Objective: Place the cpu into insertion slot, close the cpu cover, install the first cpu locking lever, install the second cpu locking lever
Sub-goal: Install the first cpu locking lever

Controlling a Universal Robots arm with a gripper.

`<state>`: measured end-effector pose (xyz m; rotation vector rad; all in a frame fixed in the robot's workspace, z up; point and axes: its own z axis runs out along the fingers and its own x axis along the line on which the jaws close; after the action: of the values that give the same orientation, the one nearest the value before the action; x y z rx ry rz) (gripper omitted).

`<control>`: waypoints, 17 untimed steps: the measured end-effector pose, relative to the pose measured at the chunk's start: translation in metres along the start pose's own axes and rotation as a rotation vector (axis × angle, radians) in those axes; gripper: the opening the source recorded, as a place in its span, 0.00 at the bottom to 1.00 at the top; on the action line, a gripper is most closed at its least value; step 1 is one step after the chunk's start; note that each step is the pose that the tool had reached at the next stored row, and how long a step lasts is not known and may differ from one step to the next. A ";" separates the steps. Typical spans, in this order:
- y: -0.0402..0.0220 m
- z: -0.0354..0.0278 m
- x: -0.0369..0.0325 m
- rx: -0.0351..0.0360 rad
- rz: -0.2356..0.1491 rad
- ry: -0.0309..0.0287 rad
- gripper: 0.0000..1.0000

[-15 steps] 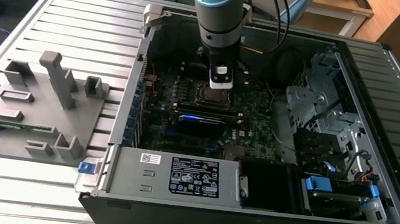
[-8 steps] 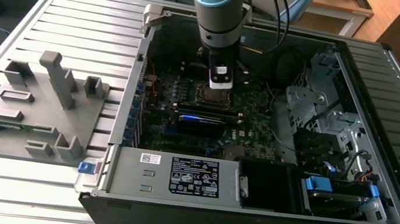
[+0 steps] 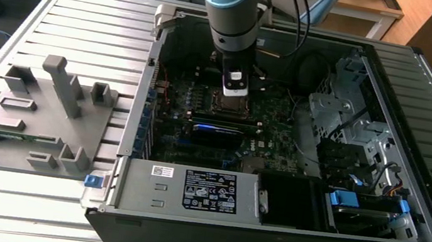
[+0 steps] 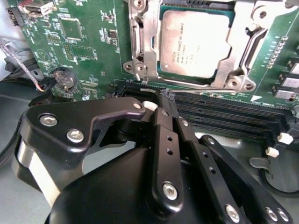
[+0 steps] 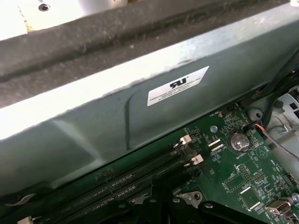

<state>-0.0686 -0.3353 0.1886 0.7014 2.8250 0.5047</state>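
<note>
Ribbed grey metal tabletop (image 3: 86,20) carries an open computer case (image 3: 285,232) lying on its side, with a grey moulded fixture tray (image 3: 39,115) beside it toward the exterior view's left. Inside the case sits the green-black circuit board (image 3: 275,126), and the arm (image 3: 232,9) reaches straight down over its middle. In the second wrist view the cpu (image 4: 196,42) lies flat in the insertion slot (image 4: 187,80), its dull silver top facing up, and the cpu cover (image 4: 145,46) is folded down around it so that the chip shows through the frame's square window. A thin locking lever (image 4: 254,46) runs along one side of the socket frame; whether it is hooked I cannot tell. The gripper (image 4: 166,100) hovers just beside the socket, over the black memory slots (image 4: 224,114), its black fingers (image 4: 163,140) pressed together with nothing between them. In the first wrist view the same memory slots (image 5: 140,172) run along the board next to the grey case wall (image 5: 117,116), near a round coin battery (image 5: 239,141)
</note>
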 end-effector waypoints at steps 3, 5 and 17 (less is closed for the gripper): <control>-0.0001 0.0003 0.0000 -0.0012 -0.001 -0.0024 0.11; -0.0002 0.0004 0.0000 -0.0015 -0.001 -0.0027 0.11; 0.0019 -0.0016 0.0004 0.0060 -0.003 -0.0064 0.11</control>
<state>-0.0686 -0.3339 0.1907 0.6983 2.8224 0.4927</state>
